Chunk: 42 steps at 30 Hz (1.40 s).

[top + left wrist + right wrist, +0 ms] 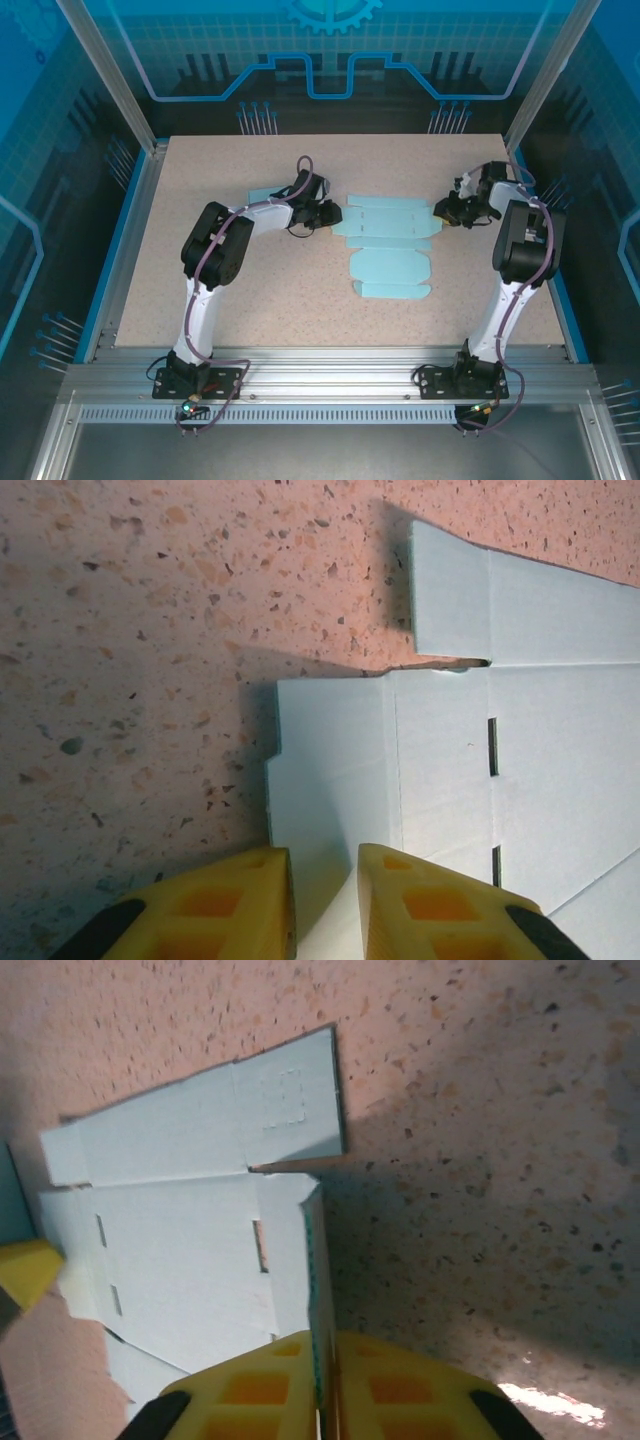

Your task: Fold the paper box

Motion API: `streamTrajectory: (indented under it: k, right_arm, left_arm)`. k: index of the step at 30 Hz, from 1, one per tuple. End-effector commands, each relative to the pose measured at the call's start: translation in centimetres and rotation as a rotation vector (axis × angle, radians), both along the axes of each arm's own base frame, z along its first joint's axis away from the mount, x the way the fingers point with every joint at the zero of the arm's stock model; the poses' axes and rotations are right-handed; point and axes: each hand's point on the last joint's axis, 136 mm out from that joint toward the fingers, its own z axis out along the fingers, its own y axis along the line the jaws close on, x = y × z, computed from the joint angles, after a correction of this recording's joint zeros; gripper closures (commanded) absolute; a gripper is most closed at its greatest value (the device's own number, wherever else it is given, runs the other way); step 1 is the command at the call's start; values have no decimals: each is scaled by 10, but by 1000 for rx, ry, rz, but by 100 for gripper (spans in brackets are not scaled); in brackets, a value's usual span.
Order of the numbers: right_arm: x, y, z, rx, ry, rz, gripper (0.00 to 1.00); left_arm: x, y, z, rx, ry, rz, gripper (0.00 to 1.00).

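My right claw is closing on the right flap of the box, with the thin edge standing up between my pads. My left claw hangs over the opposite flap with its fingers only narrowly apart (paper shows through the gap, so I judge nothing is pinched there). The risk as I see it is that lifting one side alone lets the blank slide or twist across the table, or creases the card off its score line. A hard tug might tear it at the slots. The box lies flat and unfolded mid-table between my claws. It is a pale blue cross of scored panels, with a long section reaching toward my bases.
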Motion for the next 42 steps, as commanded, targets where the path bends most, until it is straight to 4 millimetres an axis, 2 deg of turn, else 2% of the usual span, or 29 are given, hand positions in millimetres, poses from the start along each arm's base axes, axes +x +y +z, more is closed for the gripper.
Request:
streamTrajectory:
  k: [1,4,8,15,20,23,26,32,36,42]
  right_arm:
    - [-2,15,-4,-30,-15,68,100]
    - [0,20,6,-149,-80,117,100]
    - [2,30,38,-268,-240,183,100]
    - [-9,63,108,-342,-571,335,100]
    - [-22,75,143,-323,-702,396,100]
    - [-33,86,158,-275,-758,437,100]
    - [-44,98,170,-220,-812,476,100]
    - [-57,112,178,-175,-857,524,100]
    - [-60,116,181,-162,-867,535,100]
    - [-67,125,192,-131,-897,567,100]
  left_arm:
    - [-7,4,2,-26,30,1,73]
    - [-7,4,20,-35,-3,-13,70]
    - [-10,7,58,-24,-75,-46,63]
    - [-15,29,138,84,-264,-83,44]
    - [-16,49,187,187,-387,-112,26]
    - [-16,54,208,229,-468,-169,23]
    - [-21,46,218,266,-567,-313,24]
    - [-39,15,212,225,-674,-630,22]
    - [-47,-1,210,135,-648,-726,22]
    - [-44,-8,198,136,-646,-808,22]
